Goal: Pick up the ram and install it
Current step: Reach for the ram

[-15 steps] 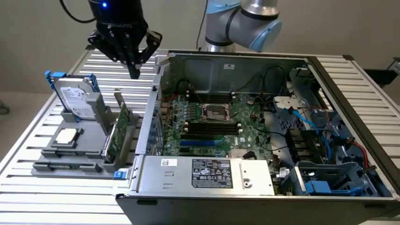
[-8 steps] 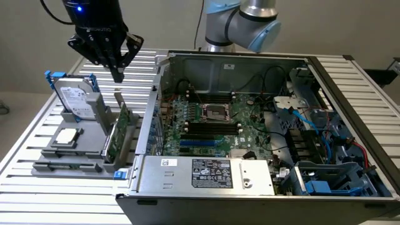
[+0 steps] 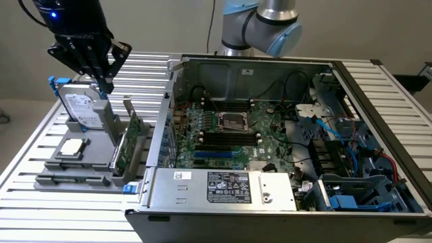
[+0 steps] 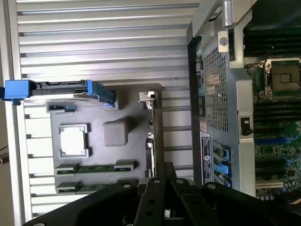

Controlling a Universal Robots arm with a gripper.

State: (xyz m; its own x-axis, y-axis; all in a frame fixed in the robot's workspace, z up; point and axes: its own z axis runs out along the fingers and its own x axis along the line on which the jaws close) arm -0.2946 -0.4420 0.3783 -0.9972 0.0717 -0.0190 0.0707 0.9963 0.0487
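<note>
Hand (image 3: 102, 85): black, clenched on nothing, upper left of exterior view.
Ram (image 4: 96, 168): thin green circuit-board stick, seated in grey plastic tray (image 4: 135, 154).

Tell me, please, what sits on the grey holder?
An upright hard drive, a processor, a green card on edge and the ram between clips; the gripper hides one edge of the holder.

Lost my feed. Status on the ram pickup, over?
Gripper shut, empty, up over the expansion card. Ram untouched in the grey holder. Upright expansion card stands in the same holder.
</note>
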